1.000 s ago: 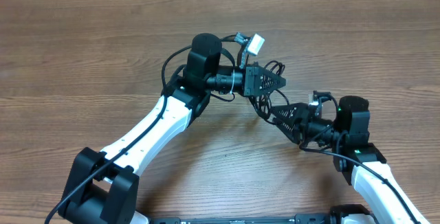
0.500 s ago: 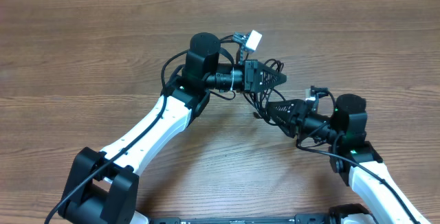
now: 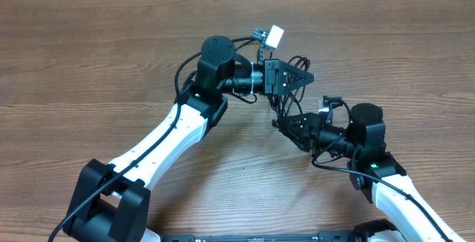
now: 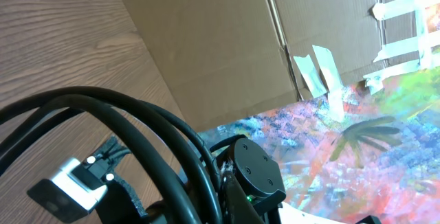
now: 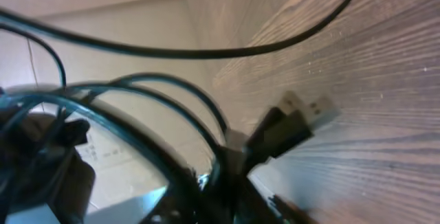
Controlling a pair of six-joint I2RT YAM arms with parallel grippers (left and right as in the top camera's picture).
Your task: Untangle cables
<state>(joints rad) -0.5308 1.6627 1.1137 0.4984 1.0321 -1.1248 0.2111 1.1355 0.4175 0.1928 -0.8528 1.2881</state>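
Cords still knotted, nothing separated yet.

Over the table [image 3: 89, 49] I've got the left arm [image 3: 178, 127] and right arm [image 3: 393, 197] reaching in toward each other, tips close together. The left gripper [image 3: 304, 77] tapers to a point from above, fingers pressed together, and I judge it's pinching the cables [image 3: 280, 105]. The right gripper [image 3: 286, 123] sits just below, but its wrist camera is swamped by black loops, so I can't tell how its fingers stand. The cables hang bunched between the two tips, loops overlapping. One plug [image 5: 306, 114] dangles near the wood. By my read, all the real untangling is still ahead.
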